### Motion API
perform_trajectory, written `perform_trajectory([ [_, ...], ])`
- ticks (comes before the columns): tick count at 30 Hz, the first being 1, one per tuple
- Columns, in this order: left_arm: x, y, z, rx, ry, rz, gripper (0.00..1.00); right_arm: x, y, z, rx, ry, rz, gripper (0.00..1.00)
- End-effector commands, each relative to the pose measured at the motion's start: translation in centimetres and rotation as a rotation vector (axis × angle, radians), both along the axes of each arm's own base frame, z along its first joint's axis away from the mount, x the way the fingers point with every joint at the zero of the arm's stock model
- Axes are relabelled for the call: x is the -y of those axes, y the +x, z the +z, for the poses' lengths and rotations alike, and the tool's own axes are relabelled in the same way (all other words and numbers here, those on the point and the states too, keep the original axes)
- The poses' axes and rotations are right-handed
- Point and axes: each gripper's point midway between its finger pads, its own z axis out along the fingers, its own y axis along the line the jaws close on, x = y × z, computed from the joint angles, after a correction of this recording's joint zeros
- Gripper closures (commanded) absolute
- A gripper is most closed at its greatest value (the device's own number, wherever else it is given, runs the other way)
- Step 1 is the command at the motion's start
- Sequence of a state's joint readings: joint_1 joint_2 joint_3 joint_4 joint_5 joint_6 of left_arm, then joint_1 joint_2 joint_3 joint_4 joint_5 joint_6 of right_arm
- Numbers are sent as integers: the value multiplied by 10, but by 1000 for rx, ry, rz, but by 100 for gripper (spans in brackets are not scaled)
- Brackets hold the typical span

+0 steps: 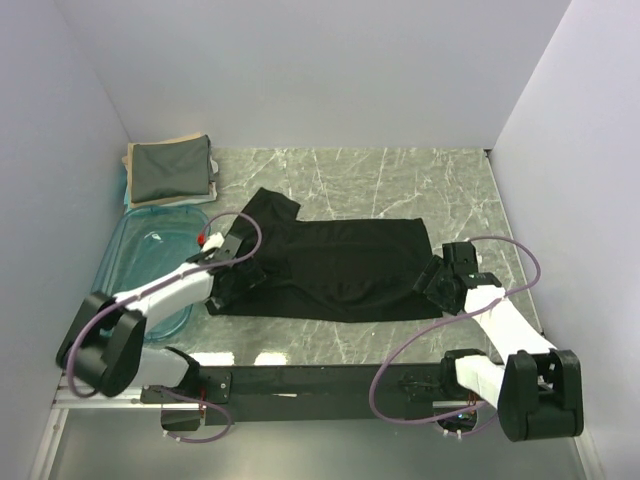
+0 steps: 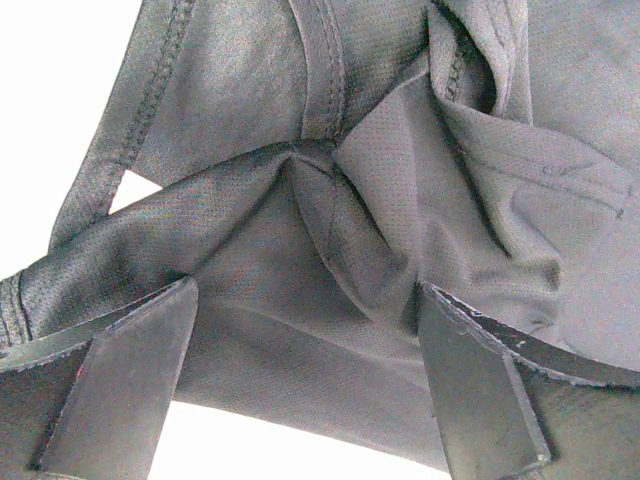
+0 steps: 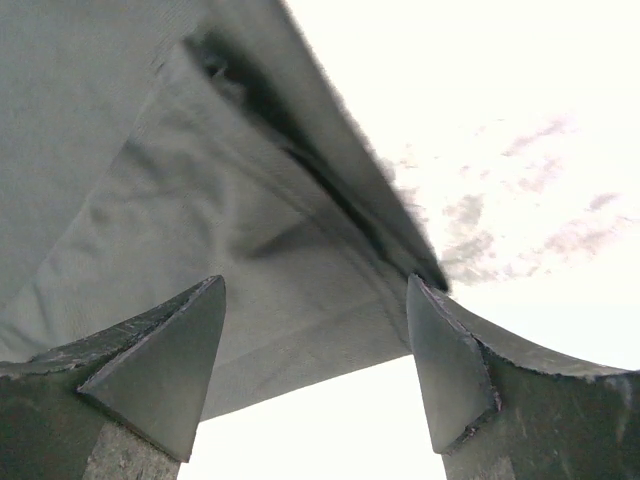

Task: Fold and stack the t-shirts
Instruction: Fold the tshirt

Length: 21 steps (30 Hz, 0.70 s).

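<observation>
A plain black t-shirt (image 1: 340,268) lies spread across the middle of the marble table, with one sleeve (image 1: 272,208) pointing to the back left. My left gripper (image 1: 238,272) is at the shirt's left end, near the collar and sleeve seams. In the left wrist view it (image 2: 310,370) stands open with creased cloth (image 2: 380,200) between the wide-apart fingers. My right gripper (image 1: 430,284) is at the shirt's near right corner. It (image 3: 315,350) is open too, and the hem edge (image 3: 300,300) lies between its fingers. Folded dark grey-green t-shirt (image 1: 170,170) rests on a beige one (image 1: 213,172) at the back left.
A clear blue plastic tub (image 1: 150,262) sits at the left, under my left arm and just in front of the folded stack. White walls close in the table on the left, back and right. Bare marble (image 1: 400,180) shows behind the black shirt.
</observation>
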<state>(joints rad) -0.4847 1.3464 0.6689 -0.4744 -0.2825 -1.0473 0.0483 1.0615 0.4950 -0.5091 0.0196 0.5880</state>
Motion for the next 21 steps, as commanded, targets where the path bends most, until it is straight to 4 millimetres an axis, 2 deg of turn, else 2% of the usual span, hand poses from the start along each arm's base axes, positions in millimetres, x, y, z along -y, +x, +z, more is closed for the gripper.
perform_trajectory([
  [1, -17, -58, -24, -176, -1, 38, 3, 14, -3, 4, 20, -49, -109, 20],
  [3, -11, -57, -13, -145, -46, 40, 1, 16, -2, 6, 28, -55, -123, 20],
  [5, -7, -47, 2, -92, -66, 25, 1, 13, 1, 7, 41, -41, -110, 20],
  [7, -3, -29, 25, -6, -78, 6, 1, 9, 5, 10, 52, -24, -79, 21],
  [9, -3, -20, 40, 24, -62, 0, 1, 2, 9, 12, 64, 7, -54, 21],
  [10, 0, -6, 58, 70, -56, -7, 1, 0, 11, 13, 71, 12, -40, 21],
  [12, 3, 4, 68, 85, -47, -18, 1, -1, 14, 17, 88, 16, -24, 22],
  [13, 8, 15, 80, 118, -55, -33, 1, -2, 15, 18, 91, 16, -20, 22],
  [16, 16, 32, 87, 147, -60, -48, 1, -4, 17, 21, 112, 22, -3, 22],
  [18, 20, 41, 80, 140, -53, -48, 1, -4, 18, 22, 115, 23, 4, 22],
  [19, 23, 47, 81, 143, -55, -40, 3, -4, 18, 21, 111, 21, 5, 22],
  [21, 30, 53, 68, 108, -58, -53, 10, -3, 18, 20, 108, 17, 12, 23],
])
